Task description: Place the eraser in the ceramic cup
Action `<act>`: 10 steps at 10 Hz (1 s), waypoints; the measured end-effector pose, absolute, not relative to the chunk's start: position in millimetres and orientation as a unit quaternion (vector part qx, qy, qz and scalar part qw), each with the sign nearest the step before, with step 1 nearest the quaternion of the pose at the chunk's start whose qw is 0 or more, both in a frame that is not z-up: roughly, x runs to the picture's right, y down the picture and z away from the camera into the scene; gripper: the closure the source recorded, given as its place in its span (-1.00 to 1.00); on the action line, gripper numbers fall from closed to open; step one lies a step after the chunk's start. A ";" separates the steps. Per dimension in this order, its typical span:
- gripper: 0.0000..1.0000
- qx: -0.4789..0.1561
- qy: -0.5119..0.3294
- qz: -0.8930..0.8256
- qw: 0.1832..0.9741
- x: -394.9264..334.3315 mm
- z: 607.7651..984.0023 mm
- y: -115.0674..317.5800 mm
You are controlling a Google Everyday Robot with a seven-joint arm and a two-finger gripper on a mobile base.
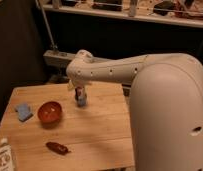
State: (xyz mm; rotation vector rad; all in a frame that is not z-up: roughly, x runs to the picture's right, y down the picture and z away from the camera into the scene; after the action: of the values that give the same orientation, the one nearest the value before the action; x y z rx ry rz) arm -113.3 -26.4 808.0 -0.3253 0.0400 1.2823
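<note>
The small pale blue-grey ceramic cup (82, 102) stands on the wooden table (95, 130) towards the far middle. My gripper (80, 94) hangs down from the white arm (110, 70) directly over the cup, its tip well above the cup's rim. The eraser does not show; I cannot tell whether it is in the gripper or in the cup.
A red-brown bowl (49, 112) sits left of the cup. A flat blue square pad (24, 111) lies near the left edge. A dark red-brown elongated lump (57, 147) lies at the front, and a white bottle (5, 156) at the front left corner. The robot's white body (167, 115) fills the right.
</note>
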 end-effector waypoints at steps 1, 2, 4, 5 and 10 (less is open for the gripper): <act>-0.60 -0.153 0.018 0.596 0.788 -113.4 806.1 -25.4; -0.60 -0.154 0.018 0.598 0.786 -112.8 803.2 -26.2; -0.60 -0.154 0.017 0.610 0.777 -111.5 793.3 -34.9; -0.60 -0.152 0.010 0.622 0.768 -110.3 781.7 -47.2; -0.60 -0.150 -0.032 0.636 0.757 -121.5 743.3 -76.0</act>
State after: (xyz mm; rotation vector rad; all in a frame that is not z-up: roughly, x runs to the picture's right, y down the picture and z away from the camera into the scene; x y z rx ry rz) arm -121.5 -76.0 743.3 -0.3259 -0.0702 1.3859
